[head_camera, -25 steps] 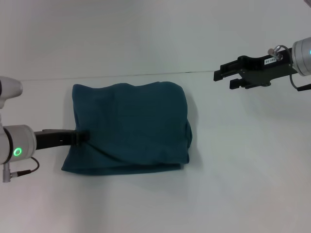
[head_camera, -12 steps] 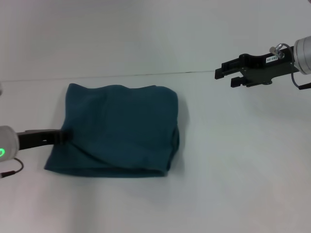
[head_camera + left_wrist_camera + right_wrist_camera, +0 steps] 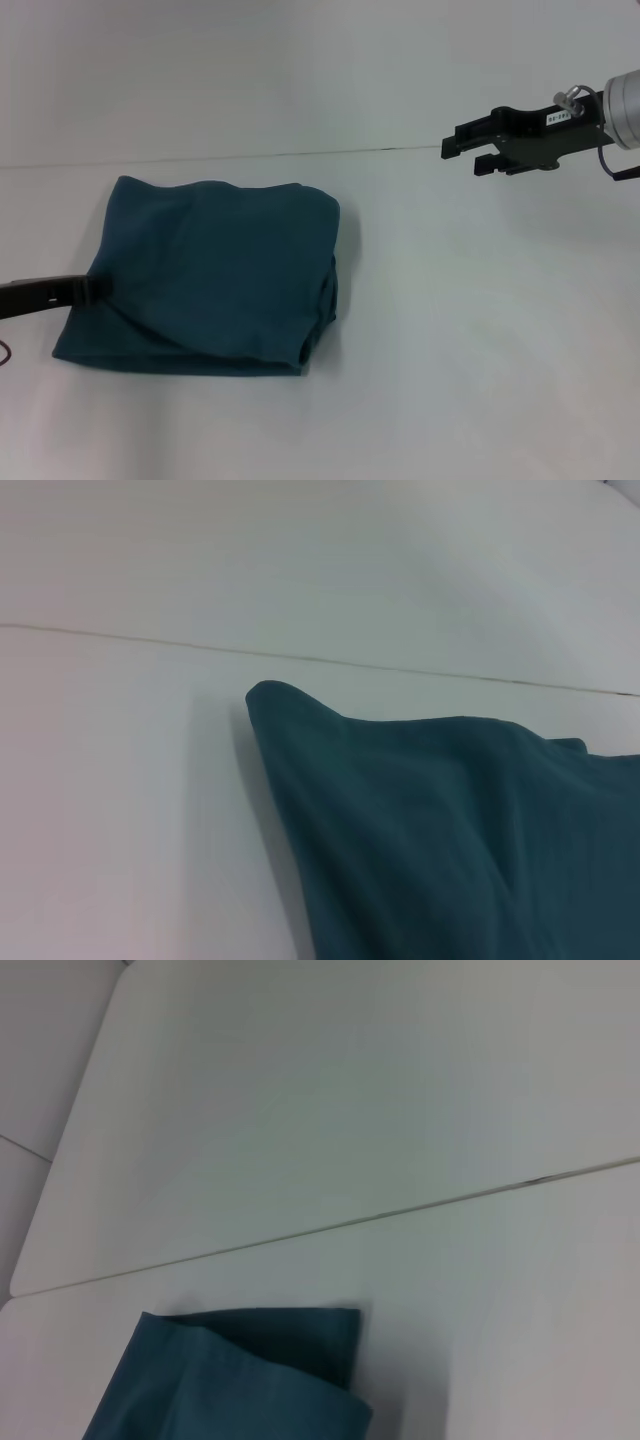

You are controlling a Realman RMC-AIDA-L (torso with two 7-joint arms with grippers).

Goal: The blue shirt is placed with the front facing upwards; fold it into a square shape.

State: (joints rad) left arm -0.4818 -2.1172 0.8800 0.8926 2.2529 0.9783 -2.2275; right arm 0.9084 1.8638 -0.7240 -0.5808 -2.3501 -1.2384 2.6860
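- Dark teal-blue cotton shirt (image 3: 205, 275), folded to a thick, roughly square bundle; no lettering showing. Lies left of centre in the head view, on the white table (image 3: 470, 350).
- Bundle slightly wider than deep; long axis runs left to right across the frame. Layered fold edges stacked at its right side.
- Left gripper (image 3: 92, 289) enters from the left edge, mid-height, a thin black finger reaching the shirt's left edge. Pinches the cloth there, fingertips hidden against the fabric; clamped on it.
- Left wrist view: only the shirt's corner (image 3: 430, 820) and bare table; own fingers not shown.
- Right gripper (image 3: 465, 150) in the upper right of the head view, raised above the table, well apart from the shirt. Jaws read as parted, holding nothing.
- Right wrist view: shirt's far right corner (image 3: 250, 1380) low in frame.
- Key relation: shirt lies directly rightward of the left gripper, touching it; left arm far nearer. Judgement: any remaining adjusting falls to the left arm.
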